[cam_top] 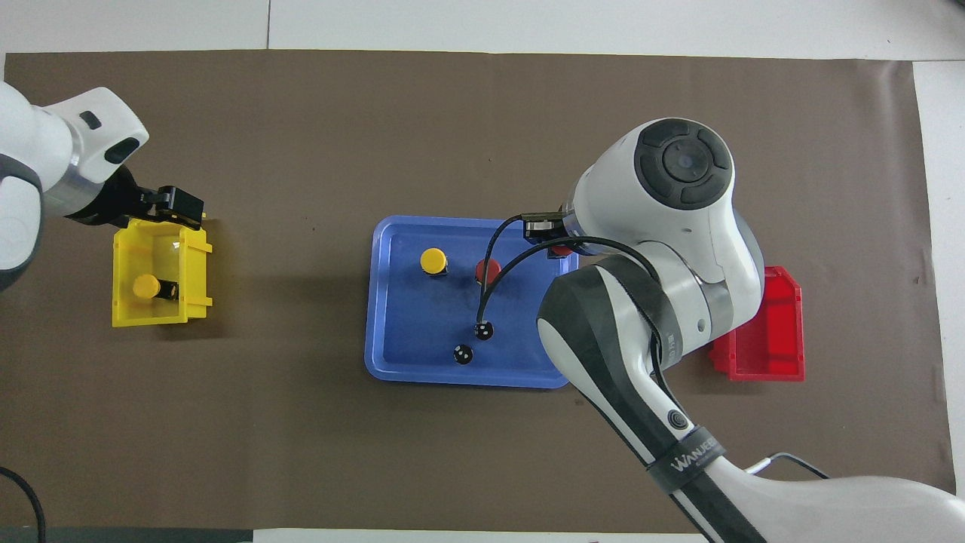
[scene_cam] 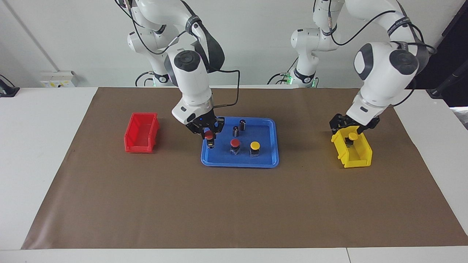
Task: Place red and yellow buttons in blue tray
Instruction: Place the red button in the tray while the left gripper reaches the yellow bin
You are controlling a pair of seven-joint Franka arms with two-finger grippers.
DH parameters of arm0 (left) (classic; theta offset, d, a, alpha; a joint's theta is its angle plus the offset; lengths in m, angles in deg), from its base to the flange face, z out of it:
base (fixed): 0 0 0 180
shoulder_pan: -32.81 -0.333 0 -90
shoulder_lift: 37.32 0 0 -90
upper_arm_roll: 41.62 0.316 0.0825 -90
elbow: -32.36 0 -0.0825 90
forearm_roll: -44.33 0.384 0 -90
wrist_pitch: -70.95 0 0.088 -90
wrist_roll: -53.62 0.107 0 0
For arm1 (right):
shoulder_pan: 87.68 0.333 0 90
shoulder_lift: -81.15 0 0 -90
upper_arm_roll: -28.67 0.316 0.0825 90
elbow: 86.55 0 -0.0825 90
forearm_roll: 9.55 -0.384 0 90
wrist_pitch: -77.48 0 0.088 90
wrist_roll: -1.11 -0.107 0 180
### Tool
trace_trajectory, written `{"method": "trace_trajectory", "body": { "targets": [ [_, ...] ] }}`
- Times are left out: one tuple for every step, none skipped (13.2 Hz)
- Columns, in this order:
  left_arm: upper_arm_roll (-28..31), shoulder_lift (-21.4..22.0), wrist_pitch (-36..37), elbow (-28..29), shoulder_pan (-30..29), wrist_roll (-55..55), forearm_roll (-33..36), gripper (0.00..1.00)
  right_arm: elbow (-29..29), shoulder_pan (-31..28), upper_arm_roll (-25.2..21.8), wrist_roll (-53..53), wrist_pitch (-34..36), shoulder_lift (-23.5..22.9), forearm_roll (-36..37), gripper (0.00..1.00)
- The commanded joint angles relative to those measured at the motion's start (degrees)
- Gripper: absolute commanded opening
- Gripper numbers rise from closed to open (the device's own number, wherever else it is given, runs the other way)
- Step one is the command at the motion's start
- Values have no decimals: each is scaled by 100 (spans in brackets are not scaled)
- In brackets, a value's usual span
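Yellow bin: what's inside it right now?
One yellow button sits inside the yellow bin. The left gripper, open, hangs over the bin's end farther from the robots, covering part of the rim; nothing else shows.

Two dark cylinders [scene_cam: 239, 127] and two buttons [scene_cam: 245, 146] crowd the blue tray [scene_cam: 239, 163]; surrounding mat [scene_cam: 234, 204] lies open.
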Motion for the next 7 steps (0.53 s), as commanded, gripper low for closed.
{"method": "trace_trajectory", "body": {
  "targets": [
    [-69, 163, -146, 292, -388, 490, 18, 100, -180, 121, -19, -17, -254, -94, -106, 26],
    [-69, 163, -365, 406, -493, 482, 18, 100, -206, 139, -19, -17, -298, -156, -105, 26],
    [-69, 171, -523, 537, -546, 481, 9, 95, -328, 139, -19, -8, -342, -174, -105, 26],
    [-69, 172, -569, 600, -660, 481, 9, 90, -512, 139, -19, -8, -481, -139, -105, 26],
    [-69, 180, -586, 722, -730, 490, -17, 82, -653, 139, -19, 9, -535, -95, -105, 26],
    [-69, 233, -665, 915, -740, 490, -78, 80, -759, 139, -19, 10, -553, -69, -105, 26],
    [-69, 355, -944, 1273, -740, 473, -88, 79, -847, 122, -19, 27, -579, -25, -105, 26]
  ]
}}
